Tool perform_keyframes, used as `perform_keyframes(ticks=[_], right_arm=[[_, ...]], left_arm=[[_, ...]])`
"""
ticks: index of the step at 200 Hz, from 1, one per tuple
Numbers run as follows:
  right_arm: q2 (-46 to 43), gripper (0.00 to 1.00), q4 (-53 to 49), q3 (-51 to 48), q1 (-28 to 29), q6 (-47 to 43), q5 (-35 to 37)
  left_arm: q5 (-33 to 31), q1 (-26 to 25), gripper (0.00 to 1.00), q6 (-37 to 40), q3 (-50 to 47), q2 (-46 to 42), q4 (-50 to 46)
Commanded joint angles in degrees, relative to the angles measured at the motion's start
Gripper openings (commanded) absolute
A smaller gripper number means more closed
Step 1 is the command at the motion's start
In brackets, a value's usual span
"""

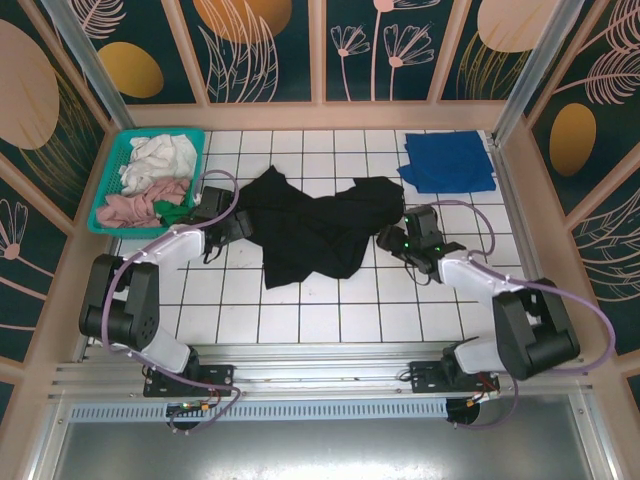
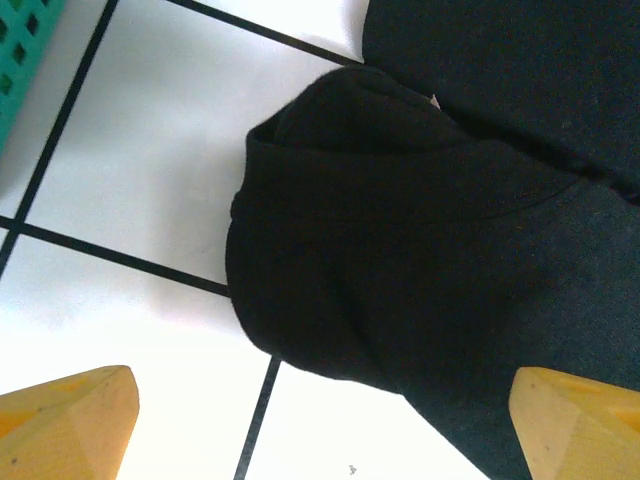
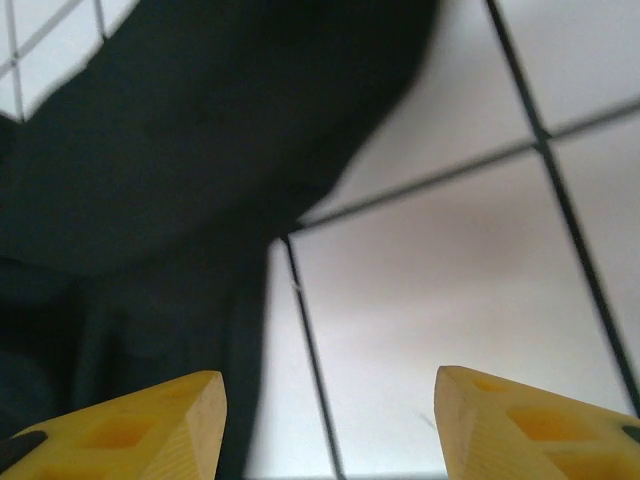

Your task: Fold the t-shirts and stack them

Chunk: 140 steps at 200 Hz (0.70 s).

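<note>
**While one t-shirt lies folded, the other is a crumpled heap**

Seen from above, the white tiled surface (image 1: 330,310) carries two t-shirts. The royal-blue cloth t-shirt (image 1: 448,162) lies as a flat, roughly square packet at the upper right of the frame and appears to be folded. The large black cloth t-shirt (image 1: 310,235) sprawls bunched and creased at the centre, its upper right end close beside the blue one.

By this judgement about half the task is done. The black shirt has yet to be spread, folded and stacked with the blue one.

The left gripper (image 1: 228,226) sits at the black shirt's left edge. In the left wrist view its jaws stand wide apart over a rolled hem, holding nothing. The right gripper (image 1: 390,238) sits at the shirt's right edge. In the right wrist view its jaws are likewise apart, with bare tile between them and the shirt's edge just beside.

Count: two t-shirts and two grippers. One teal plastic mesh basket (image 1: 110,175) stands at the upper left, holding white, pink and green cloths.
</note>
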Motion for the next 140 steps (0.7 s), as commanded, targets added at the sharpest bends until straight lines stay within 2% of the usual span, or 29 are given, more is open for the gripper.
perform_keyframes(ticks=[1,24,40,49,56,69,78,86,89,96,140], right_arm=[[6.99,0.60,8.08,5.62,-0.89,-2.81,-0.96],[16.98,0.61,9.33,12.50,-2.68,-4.31,0.19],[23.08,0.59,9.80,16.94,-2.90,-5.38,-0.18],[26.04,0.55,9.08,19.37,-2.81,-5.85,-0.92],[27.38,0.47,8.25,20.85,-2.88,-5.84,-0.54],[27.56,0.26,6.61,22.58,-2.89,-5.87,0.52],[25.87,0.13,5.73,22.85,-2.89,-6.02,0.93],[23.58,0.03,4.95,22.84,-2.89,-6.30,1.10],[22.62,0.00,4.47,22.81,-2.90,-6.39,1.22],[19.86,0.00,2.99,22.60,-2.74,-6.61,1.77],[-3.01,0.00,-10.42,22.82,-0.63,-9.66,6.68]], left_arm=[[1.84,0.16,0.95,-0.02,0.77,3.74,3.37],[4.45,0.20,0.89,0.11,3.48,9.48,5.66],[7.48,0.18,0.78,0.17,4.83,12.94,6.75],[8.50,0.15,0.67,0.08,6.80,14.09,7.44],[8.78,0.21,0.55,0.17,7.54,14.57,7.27],[8.78,0.12,0.26,0.60,9.12,14.50,5.80],[8.52,0.13,0.14,0.93,9.95,13.07,4.49],[8.22,0.18,0.07,1.13,10.25,10.86,3.43],[8.06,0.19,0.05,1.20,10.43,9.90,2.91],[7.73,0.16,0.00,1.38,10.62,6.72,1.78],[2.90,0.20,0.00,2.05,12.98,-15.95,-6.78]])
